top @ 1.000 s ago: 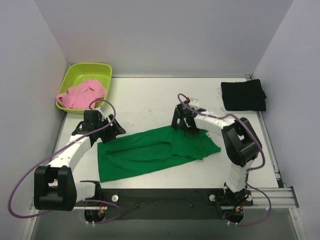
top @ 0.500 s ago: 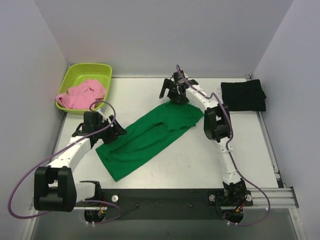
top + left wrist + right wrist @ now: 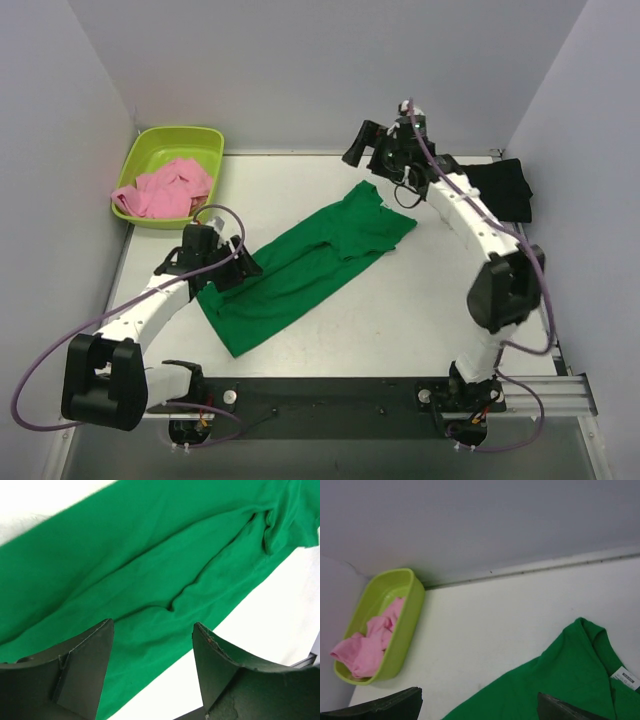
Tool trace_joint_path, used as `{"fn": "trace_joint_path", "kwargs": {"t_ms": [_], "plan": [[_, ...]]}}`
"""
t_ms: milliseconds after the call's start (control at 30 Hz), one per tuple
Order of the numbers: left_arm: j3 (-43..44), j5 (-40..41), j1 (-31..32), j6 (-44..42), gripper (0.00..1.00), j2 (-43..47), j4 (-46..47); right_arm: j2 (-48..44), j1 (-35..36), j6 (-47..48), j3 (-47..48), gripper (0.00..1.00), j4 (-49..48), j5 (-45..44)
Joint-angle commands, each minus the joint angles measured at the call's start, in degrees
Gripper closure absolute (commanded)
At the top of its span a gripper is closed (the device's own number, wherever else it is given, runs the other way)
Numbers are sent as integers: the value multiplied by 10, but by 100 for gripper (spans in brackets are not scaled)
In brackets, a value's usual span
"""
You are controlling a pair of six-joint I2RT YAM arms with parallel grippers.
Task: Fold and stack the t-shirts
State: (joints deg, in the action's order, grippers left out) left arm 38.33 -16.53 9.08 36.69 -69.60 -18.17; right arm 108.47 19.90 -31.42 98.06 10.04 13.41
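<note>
Green t-shirt (image 3: pixel 310 265): we find the left gripper (image 3: pixel 152 645) spread wide just over its lower-left hem, holding nothing. The right gripper (image 3: pixel 477 696) is likewise spread and empty, raised above the collar. The cloth lies diagonally mid-frame, rumpled. We judge it light and limp, best pinched at the corners or hem.

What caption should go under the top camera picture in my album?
A green t-shirt lies between the open left hand and open right hand; pink shirt waits in the tub.
</note>
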Motion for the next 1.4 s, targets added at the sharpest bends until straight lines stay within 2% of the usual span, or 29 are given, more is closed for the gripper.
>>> {"fn": "trace_joint_path", "kwargs": {"t_ms": [0,167,300,700,900,1067,1200,1367], "plan": [[-10,56,28,15,27,21,-23,-145,22,19,-103,0,-36,-9],[-43,98,34,33,27,33,-18,-238,38,17,-211,0,-61,-13],[-68,98,39,47,28,26,-4,-301,53,14,-287,0,-66,-19],[-150,133,108,107,29,52,18,-374,88,15,-372,0,-56,-56],[-195,176,203,180,30,54,51,-418,88,19,-393,0,-36,-68],[-197,225,352,276,32,25,102,-452,89,23,-402,0,-7,-79],[-136,265,461,321,32,-50,114,-475,88,26,-414,0,10,-91],[-26,278,586,354,32,-190,152,-504,83,31,-420,0,38,-101]]}}
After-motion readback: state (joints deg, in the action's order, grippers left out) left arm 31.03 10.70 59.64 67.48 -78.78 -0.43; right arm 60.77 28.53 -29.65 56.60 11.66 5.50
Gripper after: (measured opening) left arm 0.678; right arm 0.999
